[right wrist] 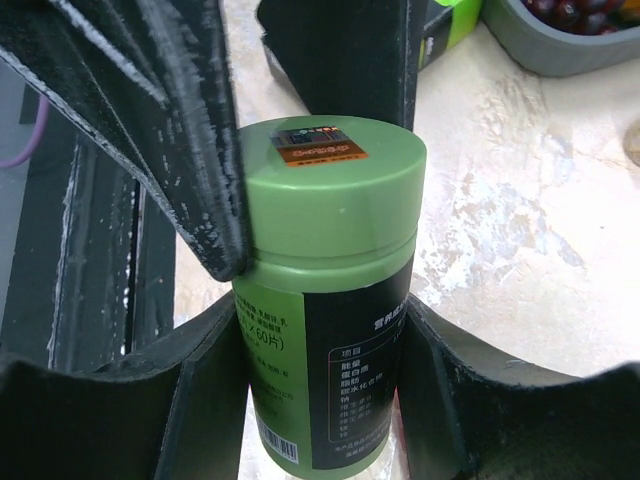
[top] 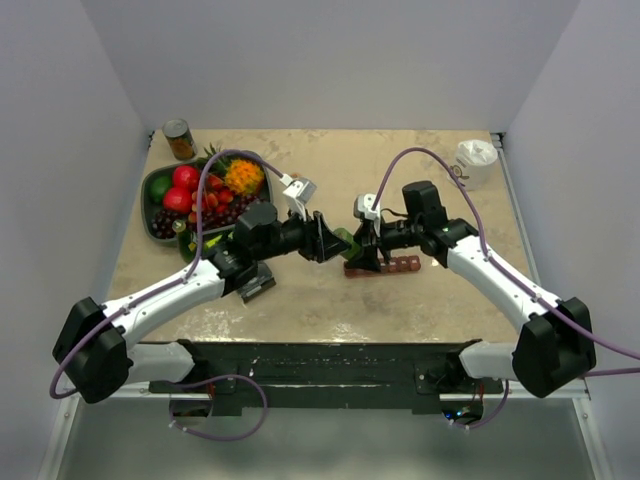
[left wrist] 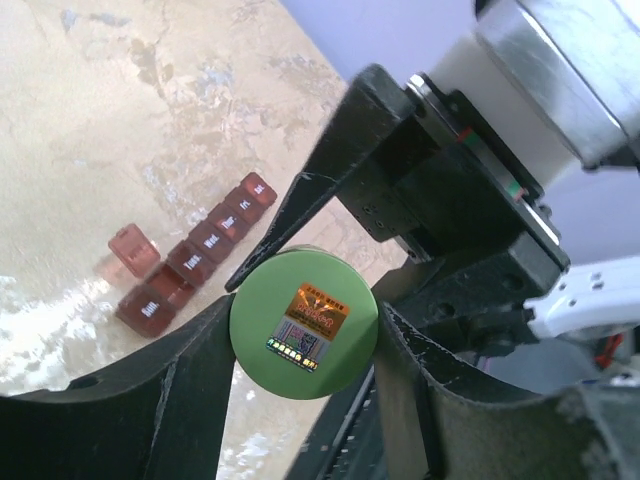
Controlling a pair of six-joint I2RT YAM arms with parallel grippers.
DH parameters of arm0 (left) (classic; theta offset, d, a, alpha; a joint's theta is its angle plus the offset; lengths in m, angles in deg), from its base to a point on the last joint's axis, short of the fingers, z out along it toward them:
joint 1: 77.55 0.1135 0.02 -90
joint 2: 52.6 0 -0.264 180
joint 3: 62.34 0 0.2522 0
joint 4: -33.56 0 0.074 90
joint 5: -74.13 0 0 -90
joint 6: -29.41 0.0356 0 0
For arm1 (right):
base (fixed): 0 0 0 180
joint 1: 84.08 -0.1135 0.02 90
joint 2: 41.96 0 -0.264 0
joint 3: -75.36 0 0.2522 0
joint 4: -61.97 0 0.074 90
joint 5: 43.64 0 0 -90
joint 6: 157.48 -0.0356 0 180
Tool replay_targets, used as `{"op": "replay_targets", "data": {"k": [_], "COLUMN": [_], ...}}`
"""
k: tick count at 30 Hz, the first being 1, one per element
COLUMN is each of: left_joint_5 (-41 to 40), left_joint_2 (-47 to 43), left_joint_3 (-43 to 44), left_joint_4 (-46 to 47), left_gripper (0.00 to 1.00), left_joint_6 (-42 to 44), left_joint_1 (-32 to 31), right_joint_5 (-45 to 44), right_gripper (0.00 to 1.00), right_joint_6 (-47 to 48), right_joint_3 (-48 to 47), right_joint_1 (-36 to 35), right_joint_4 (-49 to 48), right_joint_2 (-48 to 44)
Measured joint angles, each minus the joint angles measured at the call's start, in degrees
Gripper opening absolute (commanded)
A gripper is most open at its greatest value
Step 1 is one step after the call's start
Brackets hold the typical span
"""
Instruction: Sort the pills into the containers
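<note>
Bottle (right wrist: pixel 326 290) pinched by left end effector (left wrist: pixel 305 322), right end effector (right wrist: pixel 322 322).

From my top view, the table (top: pixel 330 300) carries a dark oval tray (top: pixel 146 190) of mixed fruit (top: pixel 185 178) near its left edge, a tin can (top: pixel 179 139) upright at the far left corner, and a white cup (top: pixel 476 160) at the far right corner
</note>
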Motion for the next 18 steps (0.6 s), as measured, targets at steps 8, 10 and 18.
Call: {"op": "replay_targets", "data": {"k": [8,10,18], "left_joint_5": [-6.32,-8.09,-11.65], "left_joint_2": [4.46,4.35,0.79], "left_joint_3": [7.89,8.52,10.19], "left_joint_4": [-12.92,-14.88,-21.70], "left_gripper": [0.16,0.38,0.99], "left_joint_6": [-22.95,-27.87,-32.39], "left_joint_1": [0.83,0.83,2.43], "right_joint_5": [-9.07,-10.36,-12.39], "right_gripper": [0.00,0.00,0.00], "right_joint_6": [-5.49,-6.12,-6.32], "right_joint_3": [1.77,1.99,2.99], "right_joint_1": [-0.33,-0.76,0.11], "right_joint_4": [-4.72,-5.75,-6.23], "right_joint_2": [-2.40,-2.73,-4.07]}}
